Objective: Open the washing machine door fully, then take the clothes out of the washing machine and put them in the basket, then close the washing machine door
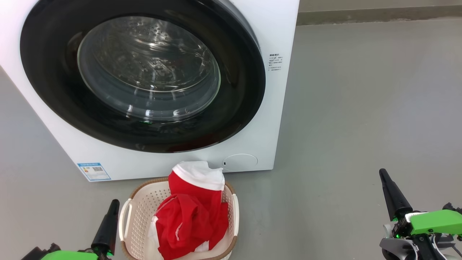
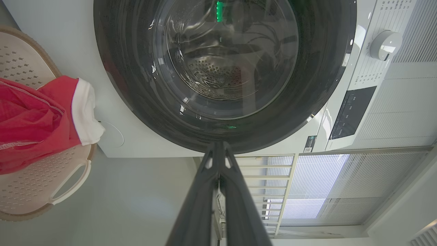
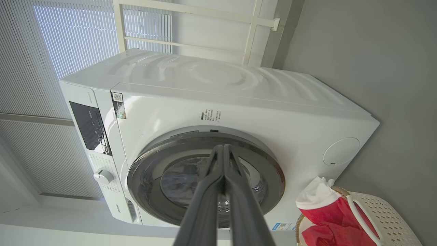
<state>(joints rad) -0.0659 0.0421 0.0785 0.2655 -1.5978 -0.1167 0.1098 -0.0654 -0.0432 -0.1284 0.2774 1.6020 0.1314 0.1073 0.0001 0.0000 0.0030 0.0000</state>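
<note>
The red clothes [image 1: 191, 216] lie in the basket [image 1: 139, 213]. The basket sits on the floor [image 1: 361, 108], right at the front of the washing machine [image 1: 274, 108]. The washing machine door [image 1: 148, 68] is closed. The left gripper [image 1: 114, 204] is just beside the basket, fingers pressed together and empty. The right gripper [image 1: 382, 175] is well apart from it, pressed together and empty too.

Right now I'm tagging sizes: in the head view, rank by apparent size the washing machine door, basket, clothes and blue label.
1. washing machine door
2. basket, cropped at the bottom edge, barely ahead of the next
3. clothes
4. blue label
</note>
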